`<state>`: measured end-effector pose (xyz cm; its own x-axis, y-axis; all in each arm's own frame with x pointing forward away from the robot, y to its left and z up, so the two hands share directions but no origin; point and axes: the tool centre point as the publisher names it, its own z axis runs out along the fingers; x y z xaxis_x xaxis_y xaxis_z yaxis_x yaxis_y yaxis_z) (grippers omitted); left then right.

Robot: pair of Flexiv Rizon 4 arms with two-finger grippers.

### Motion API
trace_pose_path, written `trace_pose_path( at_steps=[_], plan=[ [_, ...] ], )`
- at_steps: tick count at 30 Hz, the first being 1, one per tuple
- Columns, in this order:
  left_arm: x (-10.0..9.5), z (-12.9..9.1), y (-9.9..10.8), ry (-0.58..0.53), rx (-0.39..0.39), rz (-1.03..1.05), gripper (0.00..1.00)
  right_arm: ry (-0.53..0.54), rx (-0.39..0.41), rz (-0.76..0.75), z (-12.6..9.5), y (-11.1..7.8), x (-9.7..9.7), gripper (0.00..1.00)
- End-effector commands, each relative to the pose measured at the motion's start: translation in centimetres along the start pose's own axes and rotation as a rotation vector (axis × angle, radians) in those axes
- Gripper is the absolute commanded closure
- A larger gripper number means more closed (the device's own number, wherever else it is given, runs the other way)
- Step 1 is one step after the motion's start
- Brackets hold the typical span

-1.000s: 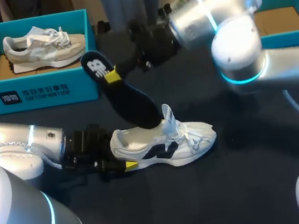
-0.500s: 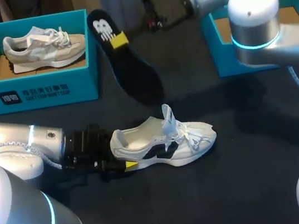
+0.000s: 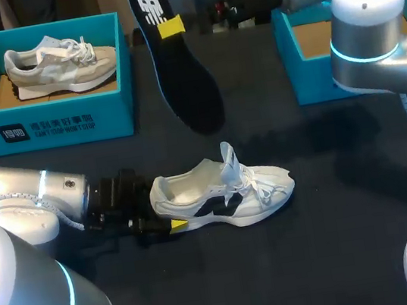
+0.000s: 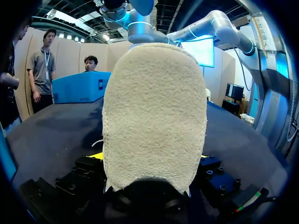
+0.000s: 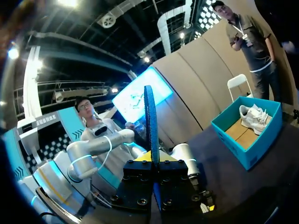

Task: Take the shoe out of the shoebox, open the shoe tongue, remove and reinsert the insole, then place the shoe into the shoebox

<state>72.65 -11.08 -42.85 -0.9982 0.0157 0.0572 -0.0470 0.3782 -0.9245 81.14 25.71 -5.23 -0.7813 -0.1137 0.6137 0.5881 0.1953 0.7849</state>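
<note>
A white shoe (image 3: 225,191) with dark side marks stands upright mid-table, tongue raised. My left gripper (image 3: 165,216) holds its heel, one yellow fingertip (image 3: 177,224) on the near side. In the left wrist view the pale heel (image 4: 154,116) fills the span between the fingers of the left gripper (image 4: 152,158). High above the table's back, my right gripper (image 3: 169,25) is shut on the heel end of the dark insole (image 3: 185,78), which hangs toe down, clear of the shoe. In the right wrist view the insole (image 5: 150,116) stands edge-on out of the right gripper (image 5: 153,163).
A teal shoebox (image 3: 46,124) at the back left holds a grey shoe (image 3: 59,60); the right wrist view shows the same shoebox (image 5: 250,140). A second teal box (image 3: 314,74) sits at the back right under my right arm. Dark tabletop lies in front of the white shoe.
My right arm has lifted the insole out of the white shoe, up and toward the back of the table. The left arm and the shoe have stayed still.
</note>
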Motion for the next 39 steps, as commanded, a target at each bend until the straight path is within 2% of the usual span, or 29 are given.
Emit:
trace_pose_path(
  at_steps=[1,17,20,22,24,28,32,39],
  plan=[
    [0.0,0.6,0.3,0.001,-0.004,-0.001,1.00,-0.031,0.004,-0.009,-0.6,0.3,0.8,1.00],
    [0.0,0.6,0.3,0.001,-0.004,-0.001,1.00,-0.031,0.004,-0.009,-0.6,0.3,0.8,1.00],
    [0.0,0.6,0.3,0.001,-0.004,-0.001,1.00,-0.063,-0.088,0.060,-2.7,0.4,0.8,1.00],
    [0.0,0.6,0.3,0.001,-0.004,-0.001,1.00,-0.084,-0.115,0.099,-4.0,0.4,1.0,1.00],
    [0.0,0.6,0.3,0.001,-0.004,-0.001,1.00,-0.096,-0.126,0.112,-5.1,0.6,1.7,1.00],
    [0.0,0.6,0.3,0.001,-0.004,-0.001,1.00,-0.125,-0.098,0.123,-6.6,1.2,3.2,1.00],
    [0.0,0.6,0.3,0.001,-0.004,-0.001,1.00,-0.166,-0.066,0.149,-7.6,1.6,4.5,1.00],
    [0.0,0.6,0.3,0.001,-0.004,-0.001,1.00,-0.221,-0.081,0.171,-8.9,2.0,7.3,1.00]
  ],
)
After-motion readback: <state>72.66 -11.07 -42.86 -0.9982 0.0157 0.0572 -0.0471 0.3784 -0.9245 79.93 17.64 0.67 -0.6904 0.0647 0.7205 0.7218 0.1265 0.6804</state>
